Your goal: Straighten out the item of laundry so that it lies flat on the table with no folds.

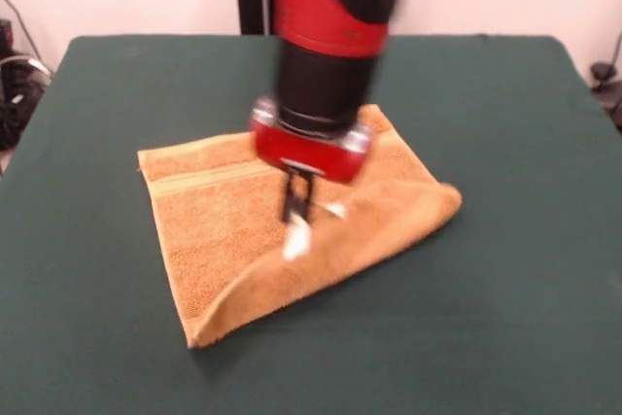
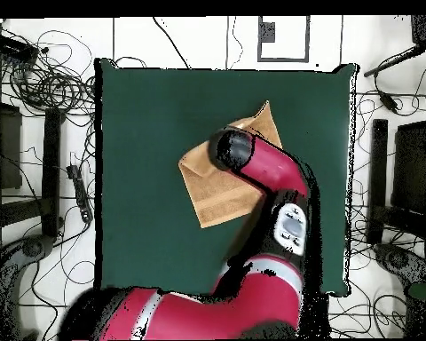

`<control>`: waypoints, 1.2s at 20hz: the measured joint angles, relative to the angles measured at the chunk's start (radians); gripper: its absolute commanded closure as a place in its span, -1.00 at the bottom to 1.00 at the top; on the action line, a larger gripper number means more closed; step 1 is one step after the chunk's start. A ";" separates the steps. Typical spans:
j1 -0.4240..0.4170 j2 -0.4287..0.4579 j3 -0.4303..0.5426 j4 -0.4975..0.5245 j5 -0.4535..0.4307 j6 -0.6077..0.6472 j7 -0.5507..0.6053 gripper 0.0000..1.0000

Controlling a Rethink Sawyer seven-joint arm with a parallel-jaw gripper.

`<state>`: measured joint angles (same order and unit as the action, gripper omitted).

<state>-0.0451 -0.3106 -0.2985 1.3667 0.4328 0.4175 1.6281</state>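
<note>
The orange-tan towel (image 1: 243, 230) lies near the middle of the green bench (image 1: 505, 337), well clear of every edge. One side is doubled over in a long diagonal fold, its raised ridge running towards the camera-side corner in the front view. The red and black arm (image 2: 261, 178) hangs over it, the fingers (image 1: 296, 203) down at the fold beside a small white tag (image 1: 296, 238); whether they are apart or together cannot be told

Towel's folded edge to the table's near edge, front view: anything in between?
Nothing. In the front view only bare green table runs from the towel fold to the near edge. The pincer sits over the towel, not in that stretch.
</note>
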 measured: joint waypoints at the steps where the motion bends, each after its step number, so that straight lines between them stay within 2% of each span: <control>1: -0.021 -0.015 0.006 0.020 0.004 -0.001 0.000 1.00; 7: -0.184 -0.125 0.040 0.172 0.053 -0.011 0.000 1.00; 10: -0.232 -0.159 0.045 0.221 0.080 -0.020 0.000 1.00; 15: -0.251 -0.182 0.049 0.260 0.104 -0.049 0.000 1.00; 24: -0.220 -0.186 0.073 0.277 0.120 -0.101 0.005 1.00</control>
<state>-0.2655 -0.4961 -0.2257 1.6437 0.5533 0.3163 1.6326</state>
